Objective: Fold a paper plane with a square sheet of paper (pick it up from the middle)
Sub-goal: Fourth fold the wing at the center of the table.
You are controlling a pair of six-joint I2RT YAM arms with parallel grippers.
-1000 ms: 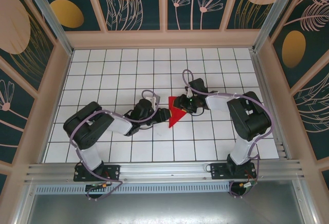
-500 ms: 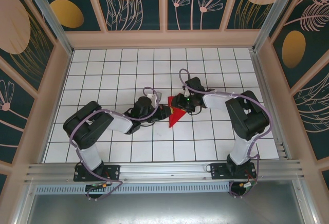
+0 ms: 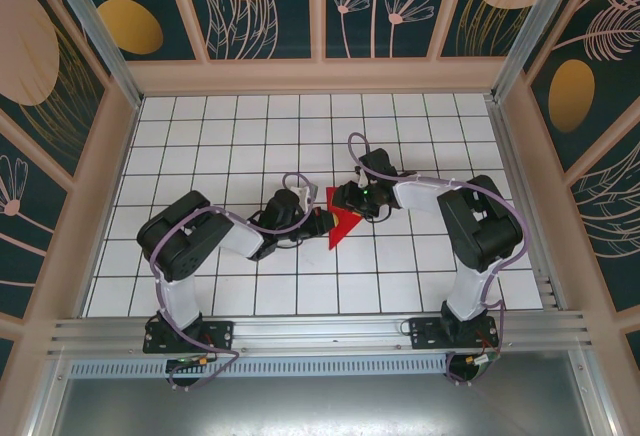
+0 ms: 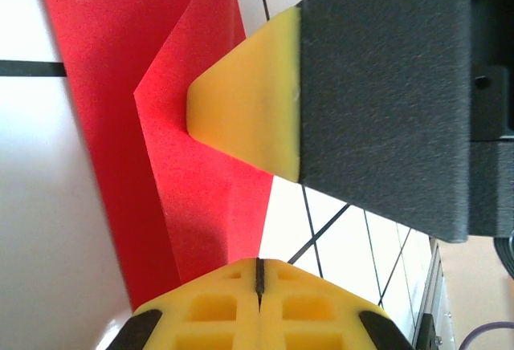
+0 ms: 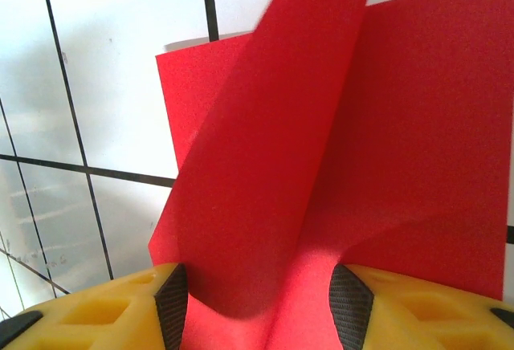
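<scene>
The square sheet of paper [image 3: 343, 224] is bright red and partly folded, lying mid-table between both arms. My left gripper [image 3: 322, 222] is shut, its tips [image 4: 259, 263] resting at the sheet's [image 4: 185, 165] creased left edge; no paper shows in the seam between them. My right gripper [image 3: 350, 201] comes in from the right side. Its jaws stand apart [image 5: 257, 294], and a lifted flap of the sheet [image 5: 265, 141] curls up between them without being pinched. One right finger [image 4: 249, 93] rests on the paper in the left wrist view.
The white grid-tiled table [image 3: 200, 136] is walled by a wooden frame with patterned panels [image 3: 330, 76]. An aluminium rail [image 3: 320, 331] runs along the near edge by the arm bases.
My left gripper has shut and its arm has pushed toward the sheet. My right gripper slid slightly left and opened a little; the red sheet looks about the same as before.
</scene>
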